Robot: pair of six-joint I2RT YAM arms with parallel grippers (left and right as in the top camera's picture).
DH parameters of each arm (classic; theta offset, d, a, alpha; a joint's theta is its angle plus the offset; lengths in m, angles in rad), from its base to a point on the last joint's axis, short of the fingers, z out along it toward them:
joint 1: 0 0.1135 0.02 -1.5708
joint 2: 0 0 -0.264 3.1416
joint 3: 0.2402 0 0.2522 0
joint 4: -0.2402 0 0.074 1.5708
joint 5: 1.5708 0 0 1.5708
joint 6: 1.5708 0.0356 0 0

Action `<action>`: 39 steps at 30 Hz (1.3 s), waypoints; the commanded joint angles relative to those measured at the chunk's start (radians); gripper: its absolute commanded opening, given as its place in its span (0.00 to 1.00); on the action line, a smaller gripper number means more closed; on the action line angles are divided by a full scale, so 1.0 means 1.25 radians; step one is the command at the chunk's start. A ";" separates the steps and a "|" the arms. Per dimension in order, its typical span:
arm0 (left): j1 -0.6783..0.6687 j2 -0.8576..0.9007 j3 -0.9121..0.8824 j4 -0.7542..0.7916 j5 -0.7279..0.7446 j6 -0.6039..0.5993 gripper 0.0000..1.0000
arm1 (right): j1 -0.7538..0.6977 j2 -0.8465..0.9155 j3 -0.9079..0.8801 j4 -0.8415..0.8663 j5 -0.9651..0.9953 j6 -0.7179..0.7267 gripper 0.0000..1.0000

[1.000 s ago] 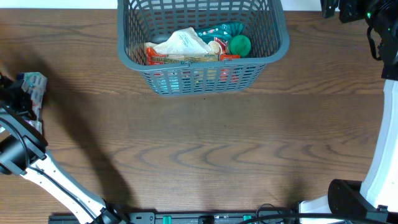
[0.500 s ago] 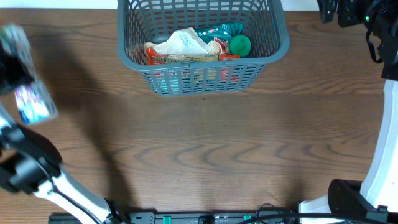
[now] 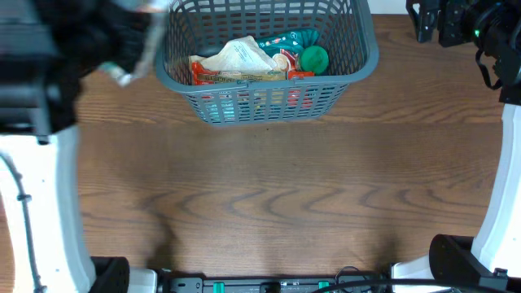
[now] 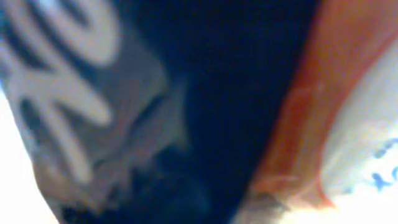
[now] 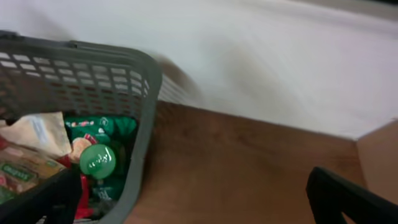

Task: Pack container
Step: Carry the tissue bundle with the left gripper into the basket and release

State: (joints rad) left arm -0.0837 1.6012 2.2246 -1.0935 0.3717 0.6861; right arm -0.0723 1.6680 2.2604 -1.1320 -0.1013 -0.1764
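Container: one large grey plastic basket with slotted sides is set at the far middle of the table, with its near wall facing the camera. In the right wrist view its right-hand corner is seen at the left of the picture.

Four items can be counted inside it. A pale crinkled bag lies in the middle and a red and orange packet lies along the near wall. A teal packet is seen farther back, and a round green object sits to the right.

The left gripper is raised just left of the basket's left rim, blurred and close under the overhead camera. A packet is carried at its end, off the table and at the rim. The fingers themselves cannot be made out. In the left wrist view the whole picture is filled by that packet, seen as dark wrapping with white lettering and an orange and white patch.

The right gripper is held far right of the basket, above the table. Its jaws are spread wide, and nothing is held or touched.

The table is dark brown wood grain. A white wall is seen beyond its far edge. Two arms are in view, one at each side.
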 commanded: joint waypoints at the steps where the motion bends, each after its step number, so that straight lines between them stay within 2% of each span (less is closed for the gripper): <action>1: -0.082 0.041 0.004 0.034 0.008 0.180 0.06 | -0.019 0.002 -0.003 -0.015 0.126 0.143 0.99; 5: -0.146 0.112 0.004 0.073 0.008 0.190 0.06 | -0.057 0.002 -0.004 -0.057 0.233 0.257 0.99; 7: -0.163 0.154 0.004 0.075 0.008 0.207 0.06 | -0.083 0.002 -0.005 -0.074 0.240 0.278 0.99; 17: -0.171 0.316 0.004 0.085 -0.001 0.208 0.06 | -0.180 0.002 -0.023 -0.115 0.232 0.266 0.99; 25: -0.171 0.402 0.004 0.099 -0.060 0.208 0.05 | -0.188 0.002 -0.075 -0.098 0.215 0.254 0.99; 28: -0.171 0.432 0.004 0.096 -0.064 0.208 0.08 | -0.188 0.002 -0.096 -0.094 0.215 0.254 0.99; 30: -0.171 0.453 0.004 0.094 -0.076 0.208 0.23 | -0.188 0.002 -0.105 -0.094 0.215 0.254 0.99; 31: -0.171 0.462 0.004 0.092 -0.078 0.208 0.37 | -0.188 0.002 -0.106 -0.094 0.215 0.254 0.99; 32: -0.171 0.474 0.004 0.090 -0.078 0.208 0.46 | -0.188 0.002 -0.107 -0.093 0.215 0.254 0.99; 37: -0.171 0.518 0.004 0.082 -0.128 0.192 0.64 | -0.188 0.002 -0.107 -0.094 0.215 0.254 0.99; 39: -0.171 0.521 0.004 0.077 -0.128 0.189 0.65 | -0.188 0.002 -0.107 -0.094 0.215 0.254 0.99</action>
State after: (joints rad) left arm -0.3012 2.2482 2.2181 -0.9897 0.2386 0.9363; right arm -0.3000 1.6688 2.1315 -1.2518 0.1692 0.1341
